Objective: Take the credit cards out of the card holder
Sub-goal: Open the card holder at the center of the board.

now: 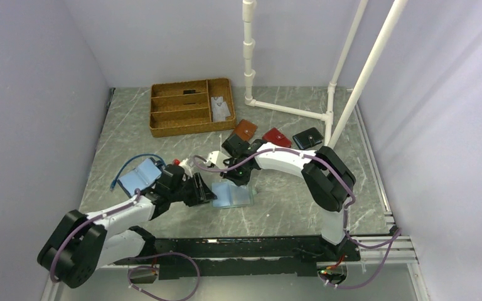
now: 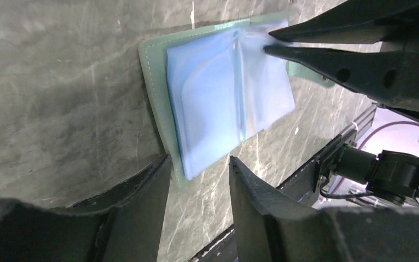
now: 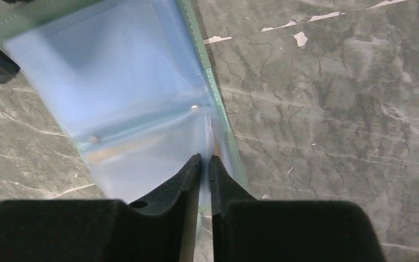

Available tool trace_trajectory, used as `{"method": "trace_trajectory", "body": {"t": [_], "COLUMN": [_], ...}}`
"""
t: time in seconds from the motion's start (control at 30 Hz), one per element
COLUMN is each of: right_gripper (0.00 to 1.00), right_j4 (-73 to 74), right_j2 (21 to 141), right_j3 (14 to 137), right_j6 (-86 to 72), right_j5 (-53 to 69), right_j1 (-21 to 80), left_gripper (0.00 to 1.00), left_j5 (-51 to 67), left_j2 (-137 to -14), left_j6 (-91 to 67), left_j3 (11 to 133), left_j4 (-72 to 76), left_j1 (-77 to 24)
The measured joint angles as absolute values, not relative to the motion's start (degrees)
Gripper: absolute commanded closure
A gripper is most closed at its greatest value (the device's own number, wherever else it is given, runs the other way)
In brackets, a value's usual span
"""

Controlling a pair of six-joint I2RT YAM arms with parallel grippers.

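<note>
From above, the card holder (image 1: 233, 195) lies opened flat on the grey tabletop (image 1: 289, 200), in front of the arms and between their two hands. The left hand (image 1: 208, 193) sits at its left edge and the right hand (image 1: 243, 182) at its far edge. Behind, a wicker tray (image 1: 182, 116) holds whitish-grey credit cards (image 1: 221, 108) in its right-hand compartment. A brown wallet (image 1: 246, 130), a red wallet (image 1: 277, 137) and a black wallet (image 1: 307, 138) lie in a row to its right. A plain blue flat piece (image 1: 139, 177) with a blue cable lies by the left arm. In the left wrist view, the left hand's fingers (image 2: 158, 180) stand apart with nothing gripped, one tip just beside the holder's greenish corner. The right hand's tips meet on the far clear sleeve. In the right wrist view, the right hand's jaws are almost together, pinching a thin clear flap of the holder beside its green border. A tan smear shows through the sleeve, too blurred to name.
</note>
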State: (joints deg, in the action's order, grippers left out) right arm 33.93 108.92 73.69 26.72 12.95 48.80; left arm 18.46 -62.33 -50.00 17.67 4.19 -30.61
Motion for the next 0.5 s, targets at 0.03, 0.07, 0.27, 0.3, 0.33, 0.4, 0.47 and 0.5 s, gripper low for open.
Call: {"method": "trace_trajectory", "body": {"t": [0.03, 0.07, 0.27, 0.3, 0.33, 0.4, 0.47, 0.5], "right_gripper": [0.91, 0.91, 0.93, 0.93, 0.94, 0.95, 0.94, 0.92], "right_j4": [33.9, 33.9, 34.9, 35.2, 35.7, 36.5, 37.2, 37.4], "right_j2": [108.9, 108.8, 108.8, 108.8, 108.8, 108.8, 108.8, 108.8], "right_j3": [73.7, 73.7, 73.9, 74.1, 74.4, 75.1, 75.9, 76.1], "right_j6": [26.6, 26.5, 25.2, 24.9, 24.6, 24.0, 23.2, 22.6], "right_j5": [13.0, 13.0, 15.7, 16.4, 17.2, 18.7, 20.3, 21.1], "right_j1": [48.8, 48.8, 48.7, 48.8, 48.7, 48.7, 48.6, 48.5], "left_gripper": [0.51, 0.51, 0.51, 0.51, 0.51, 0.51, 0.51, 0.51], "left_j5": [19.3, 20.1, 23.0, 23.1, 23.2, 23.3, 23.4, 23.6], "left_j2": [-63.5, -64.5, -67.0, -67.4, -67.9, -69.0, -70.4, -71.3], "left_j6": [-50.4, -50.7, -52.3, -52.4, -52.5, -52.8, -52.9, -53.1], "left_j3": [17.2, 16.9, 16.9, 16.9, 16.9, 16.9, 16.9, 16.9], "left_j4": [5.5, 6.7, 14.1, 14.9, 15.7, 16.9, 18.1, 18.7], "left_j1": [-30.6, -30.6, -30.6, -30.6, -30.6, -30.6, -30.6, -30.6]}}
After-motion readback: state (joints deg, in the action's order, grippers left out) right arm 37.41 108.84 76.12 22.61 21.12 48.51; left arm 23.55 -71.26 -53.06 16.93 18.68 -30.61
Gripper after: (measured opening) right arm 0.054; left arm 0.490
